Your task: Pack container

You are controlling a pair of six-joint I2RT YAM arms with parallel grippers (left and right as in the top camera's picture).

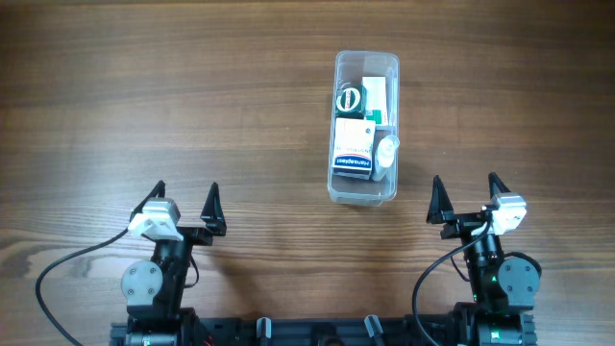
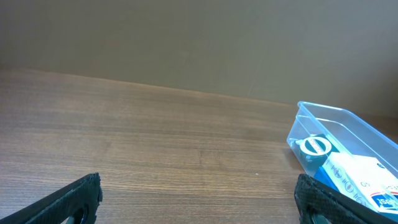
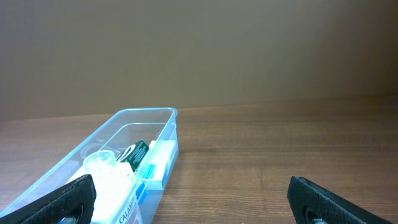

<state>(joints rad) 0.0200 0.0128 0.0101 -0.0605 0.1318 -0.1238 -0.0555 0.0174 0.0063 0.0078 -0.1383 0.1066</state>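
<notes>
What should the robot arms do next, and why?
Probably just hold position. The container already holds boxes and a small bottle, nothing loose shows outside it, and the left gripper and right gripper sit open, empty, apart from it.

My left end effector (image 1: pixel 185 199) sits at 7 o'clock in the overhead view. Its fingers are spread wide, point toward 12 o'clock and hold nothing. My right end effector (image 1: pixel 465 194) sits at 5 o'clock, equally wide apart and empty. Both arms are folded low at the 6 o'clock edge.

Left wrist view cuts off the container (image 2: pixel 297 132).
</notes>
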